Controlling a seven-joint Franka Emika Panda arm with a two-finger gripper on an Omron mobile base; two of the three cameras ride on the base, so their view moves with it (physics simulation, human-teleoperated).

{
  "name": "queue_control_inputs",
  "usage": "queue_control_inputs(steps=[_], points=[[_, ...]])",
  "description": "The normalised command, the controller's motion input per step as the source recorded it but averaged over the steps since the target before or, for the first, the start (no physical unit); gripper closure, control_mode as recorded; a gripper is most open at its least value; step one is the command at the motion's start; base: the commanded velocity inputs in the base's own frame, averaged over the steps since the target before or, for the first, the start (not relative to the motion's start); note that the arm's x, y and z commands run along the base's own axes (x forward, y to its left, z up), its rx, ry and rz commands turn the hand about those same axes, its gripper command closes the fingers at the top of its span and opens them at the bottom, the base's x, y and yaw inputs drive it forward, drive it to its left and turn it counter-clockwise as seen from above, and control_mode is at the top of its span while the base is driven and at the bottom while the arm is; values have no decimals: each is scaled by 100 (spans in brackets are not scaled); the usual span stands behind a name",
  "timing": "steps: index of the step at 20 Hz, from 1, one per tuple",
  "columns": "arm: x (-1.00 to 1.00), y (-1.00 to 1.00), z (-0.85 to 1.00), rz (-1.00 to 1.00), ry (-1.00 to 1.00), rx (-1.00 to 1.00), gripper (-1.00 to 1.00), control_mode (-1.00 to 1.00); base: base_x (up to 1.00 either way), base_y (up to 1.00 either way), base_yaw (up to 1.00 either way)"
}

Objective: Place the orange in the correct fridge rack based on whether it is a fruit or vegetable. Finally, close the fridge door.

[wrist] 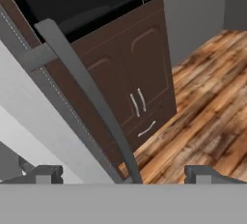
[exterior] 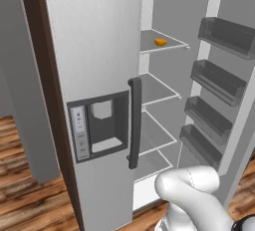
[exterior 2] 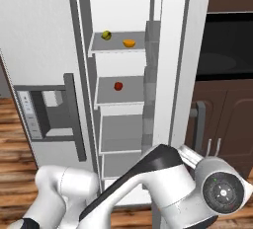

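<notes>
A simulated kitchen with a wood-plank floor (wrist: 207, 97) and dark brown cabinets (wrist: 130, 73) surrounds a silver side-by-side fridge. The dispenser door (exterior: 94, 100), with its dark dispenser panel (exterior: 98, 125) and a dark vertical handle (exterior: 134, 123), is shut.

The fridge door (exterior 2: 173, 60) stands wide open. In the left base view its inner face shows at 3 o'clock, carrying four dark door bins (exterior: 216, 80) stacked one above another. In the right base view it is seen nearly edge-on, with its dark bar handle (exterior 2: 199, 119) at about 4 o'clock.

Inside the compartment, the orange (exterior: 160, 42) lies on the fridge rack (exterior: 149, 46), the highest of the stacked shelves, toward its front right part. In the right base view the orange sits at 12 o'clock, with a small yellow-green fruit (exterior 2: 106, 35) on the same rack, near it at its 9 o'clock and apart from it. A small red fruit (exterior 2: 118, 86) rests on the next shelf down (exterior 2: 118, 95).

The hand view looks past the door's bar handle, a grey bar running diagonally from 10 o'clock to 6 o'clock, toward the cabinets and floor. The gripper (wrist: 123, 175) has its jaws set wide, with nothing between them; the bar's lower end falls between the two fingertips (wrist: 46, 174), touching neither as far as can be seen.
</notes>
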Motion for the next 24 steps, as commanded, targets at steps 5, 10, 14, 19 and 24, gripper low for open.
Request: queue_control_inputs(steps=[5,10,14,19,24], points=[[67,-4,-36,0,0,0,-100,-100,0,0,0],[80,-30,-26,3,0,3,-100,-100,0,0,0],[65,-48,-14,13,0,8,-100,-100,0,0,0],[69,1,-6,19,0,3,-100,-100,0,0,0],[69,70,0,18,-3,0,-100,-100,0,0,0]])
